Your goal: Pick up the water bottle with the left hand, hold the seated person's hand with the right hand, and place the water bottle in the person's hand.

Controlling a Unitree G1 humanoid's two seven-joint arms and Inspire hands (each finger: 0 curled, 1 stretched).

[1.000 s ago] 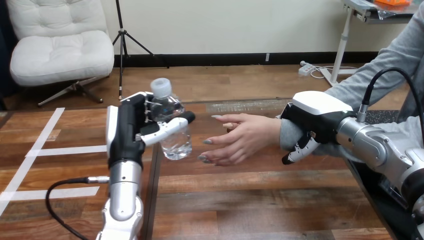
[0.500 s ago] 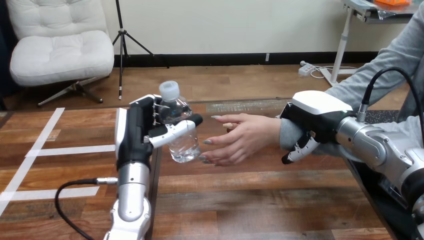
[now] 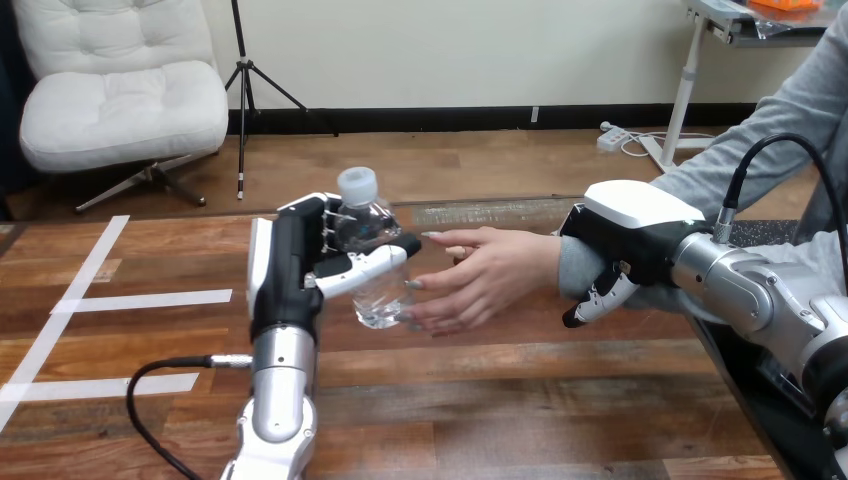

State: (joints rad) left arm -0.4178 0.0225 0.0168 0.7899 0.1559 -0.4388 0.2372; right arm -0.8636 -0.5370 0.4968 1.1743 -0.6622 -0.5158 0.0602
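Observation:
A clear water bottle with a white cap is held upright above the table in my left hand, whose fingers and thumb curl round it. The bottle's lower part touches the fingertips of the person's hand, which reaches in from the right, open and palm toward the bottle. My right hand sits over the person's wrist in the grey sleeve, with its thumb pointing down at the near side of the wrist.
The wooden table spreads out below, with white tape strips at its left. A dark seam runs down the table beside my left forearm.
My left hand has carried the bottle to the right until it reached the person's fingertips. My right hand and the person's hand have stayed in place.

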